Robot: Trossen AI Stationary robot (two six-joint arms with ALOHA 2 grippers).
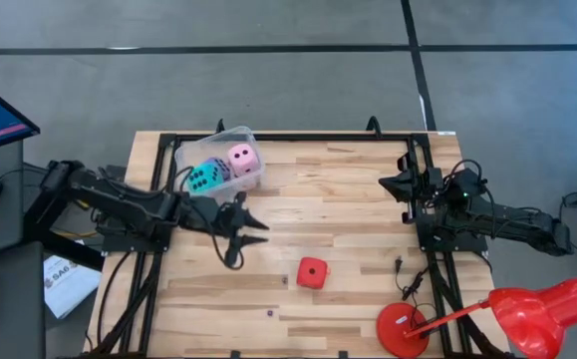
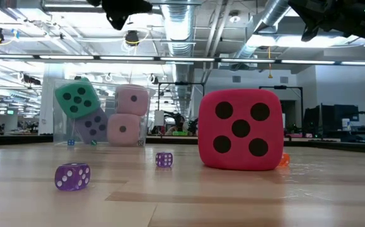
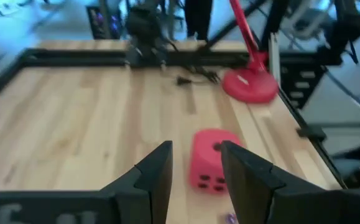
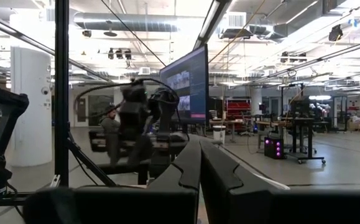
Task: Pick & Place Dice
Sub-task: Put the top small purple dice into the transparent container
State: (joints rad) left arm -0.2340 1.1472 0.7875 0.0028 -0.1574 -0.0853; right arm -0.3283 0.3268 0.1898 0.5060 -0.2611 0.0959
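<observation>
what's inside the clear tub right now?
In the clear tub: a cyan die, a violet-blue die and two pale pink dice, stacked. Anything behind them is hidden.

I see a red die [image 1: 312, 271] with dark pips on my pale, streaky wooden table [image 1: 348, 199], and in the clear tub [image 1: 236, 135] a cyan die [image 1: 204, 178] with dark pips, a pale pink die [image 1: 244, 158] with black pips and a violet-blue die [image 2: 94, 126]. Low down I catch a second pale pink die [image 2: 123, 128] and two tiny translucent purple dice [image 2: 72, 176] — white-pipped. My arms are dark, the frame black, and the lamp [image 1: 527, 314] bright red — base and shade alike.
</observation>
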